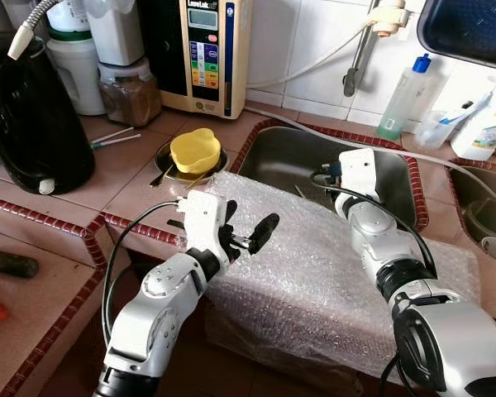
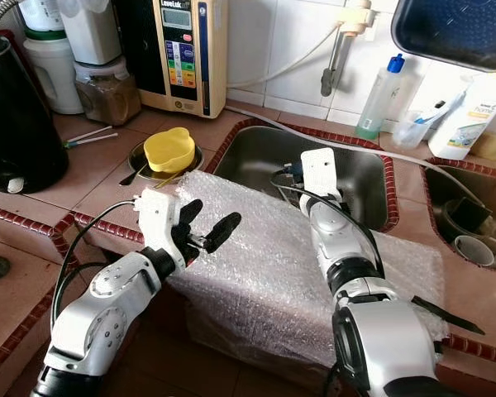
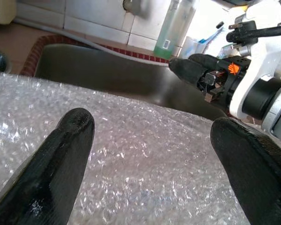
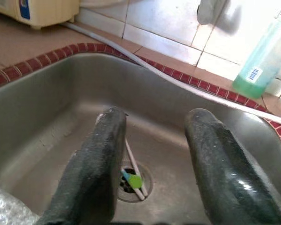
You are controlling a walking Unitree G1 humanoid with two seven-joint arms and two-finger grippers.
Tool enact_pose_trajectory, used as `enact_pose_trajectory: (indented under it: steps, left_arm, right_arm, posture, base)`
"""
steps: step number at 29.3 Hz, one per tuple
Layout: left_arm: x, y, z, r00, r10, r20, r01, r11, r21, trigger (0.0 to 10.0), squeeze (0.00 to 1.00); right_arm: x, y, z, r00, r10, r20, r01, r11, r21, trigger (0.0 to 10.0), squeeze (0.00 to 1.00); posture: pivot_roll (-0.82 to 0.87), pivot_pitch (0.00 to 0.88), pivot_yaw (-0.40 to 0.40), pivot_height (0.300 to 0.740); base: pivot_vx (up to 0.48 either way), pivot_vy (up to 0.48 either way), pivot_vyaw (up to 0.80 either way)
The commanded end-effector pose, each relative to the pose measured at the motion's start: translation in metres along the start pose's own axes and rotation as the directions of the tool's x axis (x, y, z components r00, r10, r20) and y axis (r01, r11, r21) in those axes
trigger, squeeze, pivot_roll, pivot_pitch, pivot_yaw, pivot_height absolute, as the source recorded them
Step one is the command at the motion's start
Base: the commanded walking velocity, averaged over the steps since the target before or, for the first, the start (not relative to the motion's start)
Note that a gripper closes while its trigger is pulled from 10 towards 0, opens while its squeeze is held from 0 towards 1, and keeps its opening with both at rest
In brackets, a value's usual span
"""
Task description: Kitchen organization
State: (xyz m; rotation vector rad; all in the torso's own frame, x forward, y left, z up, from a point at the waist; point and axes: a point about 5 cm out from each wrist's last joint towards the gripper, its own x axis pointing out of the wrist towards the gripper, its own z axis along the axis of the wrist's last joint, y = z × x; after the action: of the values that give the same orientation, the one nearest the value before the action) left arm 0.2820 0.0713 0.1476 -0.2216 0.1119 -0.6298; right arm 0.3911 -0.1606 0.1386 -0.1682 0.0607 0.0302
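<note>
Right gripper [image 4: 154,164] reaches into sink [image 4: 47,98], jaws parted.

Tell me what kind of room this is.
A home kitchen, most likely: a steel sink set in a tiled counter, a black kettle and a countertop water filter nearby. Bubble wrap lies across the sink's front edge.

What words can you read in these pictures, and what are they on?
"LeveLuk": on top of the cream water machine by the wall, small and only just readable.
Coloured buttons and the little screen on the machine: too small to read.
White bottle on the right: has print, too blurred to read.
Green bottle: has a barcode, no readable digits.
</note>
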Motion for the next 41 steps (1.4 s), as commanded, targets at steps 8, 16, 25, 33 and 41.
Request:
enact_pose_trajectory:
  steps: [8,16,25,33,41]
  left_arm:
    - [0.001,0.017,0.008,0.992,0.120,0.037,-0.122,0.991,0.060,10.0,0.00]
    - [-0.011,0.043,0.014,0.989,0.150,0.018,-0.151,0.971,0.188,10.0,0.00]
    - [0.000,0.048,0.017,0.985,0.174,0.018,-0.174,0.966,0.193,10.0,0.00]
    - [0.007,0.036,0.019,0.983,0.170,0.076,-0.180,0.972,0.153,10.0,0.00]
    - [-0.002,0.037,0.008,0.958,0.266,0.105,-0.278,0.953,0.119,10.0,0.00]
  right_arm:
    - [-0.011,-0.012,0.011,0.986,0.072,0.153,-0.080,0.996,0.049,10.0,1.00]
    - [-0.043,-0.027,0.017,0.968,0.163,0.188,-0.159,0.987,-0.036,10.0,0.00]
    - [-0.085,-0.018,0.021,0.981,0.074,0.177,-0.079,0.997,0.018,10.0,0.00]
    - [-0.096,-0.020,0.017,0.992,-0.033,0.120,0.022,0.995,0.093,10.0,0.00]
    - [-0.099,-0.004,0.034,0.987,0.011,0.158,-0.032,0.991,0.132,10.0,0.00]
  posture:
    - [0.09,0.000,0.003,0.740]
    - [0.02,0.000,0.054,0.740]
    - [-0.01,0.000,0.031,0.740]
    - [-0.02,0.000,0.010,0.740]
    - [-0.02,0.000,0.023,0.740]
  base:
    - [0.000,0.000,0.00]
    - [0.000,0.000,0.00]
    - [0.000,0.000,0.00]
    - [0.000,0.000,-0.30]
    - [0.000,0.000,-0.43]
